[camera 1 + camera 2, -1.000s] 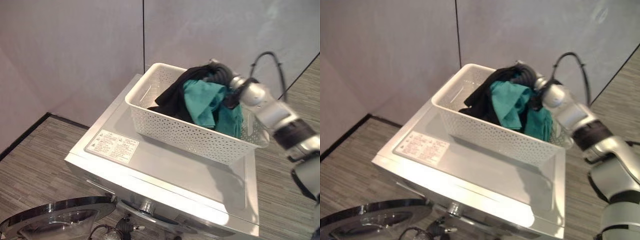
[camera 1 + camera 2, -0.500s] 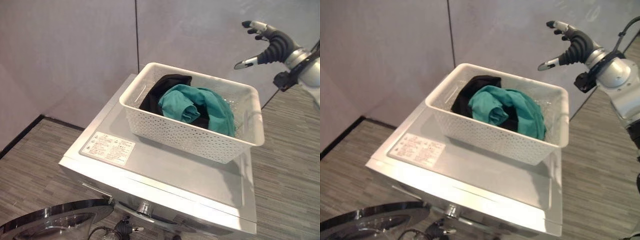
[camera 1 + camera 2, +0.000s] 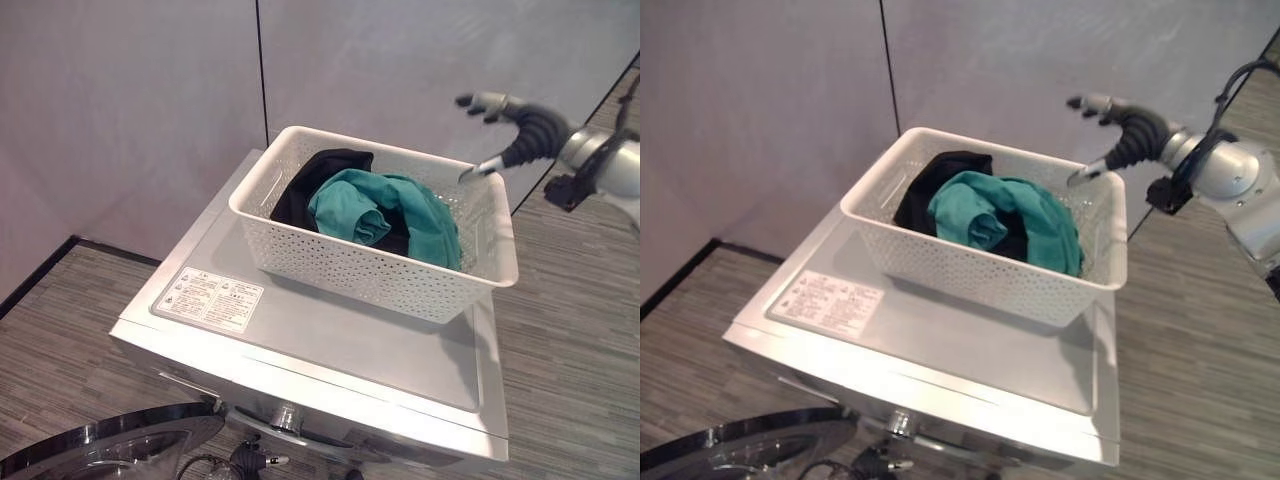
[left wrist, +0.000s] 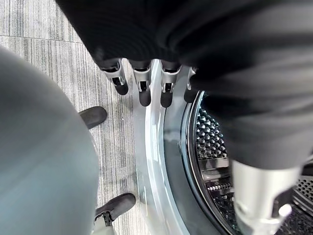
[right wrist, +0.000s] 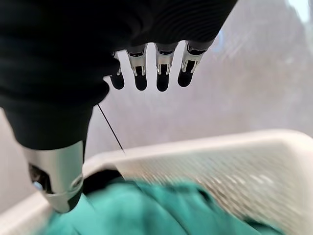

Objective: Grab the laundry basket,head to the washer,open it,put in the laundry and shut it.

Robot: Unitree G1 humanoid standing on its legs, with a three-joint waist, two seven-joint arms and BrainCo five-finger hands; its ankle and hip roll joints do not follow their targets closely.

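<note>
A white perforated laundry basket [image 3: 380, 270] stands on the washer's flat top [image 3: 340, 340]. In it lie a teal garment [image 3: 375, 205] and a black garment [image 3: 315, 180]. My right hand [image 3: 530, 132] hovers open above the basket's far right corner, holding nothing; in the right wrist view its fingers [image 5: 146, 73] are straight over the basket's rim [image 5: 210, 144] and the teal garment [image 5: 146, 213]. The washer's round door [image 3: 110, 450] hangs open at the lower left. My left hand [image 4: 142, 85] is open and empty beside the door's glass, with the drum [image 4: 215, 147] past it.
A grey panelled wall [image 3: 150, 90] rises close behind the washer. A white label [image 3: 208, 297] is stuck on the washer's top near its left front. Wood-patterned floor [image 3: 570, 300] stretches to the right and left of the machine.
My right hand has left the clothes in the basket, risen empty with fingers spread, then dropped a little towards the far right rim. The camera has shifted slightly.
</note>
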